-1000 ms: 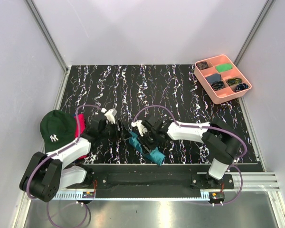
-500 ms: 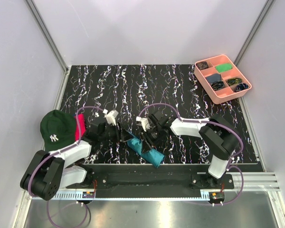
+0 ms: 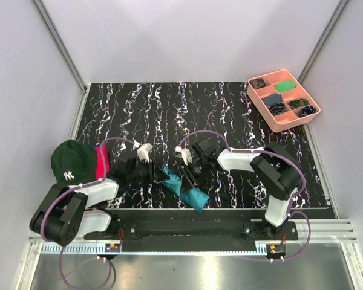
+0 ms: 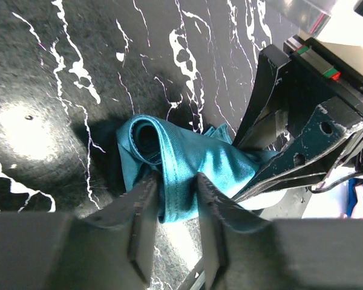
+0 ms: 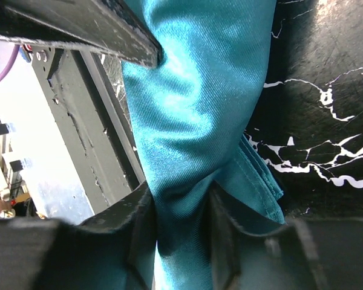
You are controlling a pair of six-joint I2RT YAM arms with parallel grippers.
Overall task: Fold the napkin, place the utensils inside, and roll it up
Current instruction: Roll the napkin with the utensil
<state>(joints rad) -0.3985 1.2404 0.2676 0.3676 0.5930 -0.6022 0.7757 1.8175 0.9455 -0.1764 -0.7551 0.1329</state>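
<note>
Left gripper (image 4: pixel 172 208) has narrowed, now pinching the rolled napkin (image 4: pixel 193 160) at its left end; right gripper (image 5: pixel 178 208) clamps it alongside. Roll sits near counter (image 3: pixel 230 115) front. Keep both pinches level while you turn.

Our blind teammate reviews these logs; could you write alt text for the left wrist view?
A loosely rolled teal napkin over the black marbled table, pinched by the left claw at the bottom; the right claw clamps it around its middle, at right.
</note>
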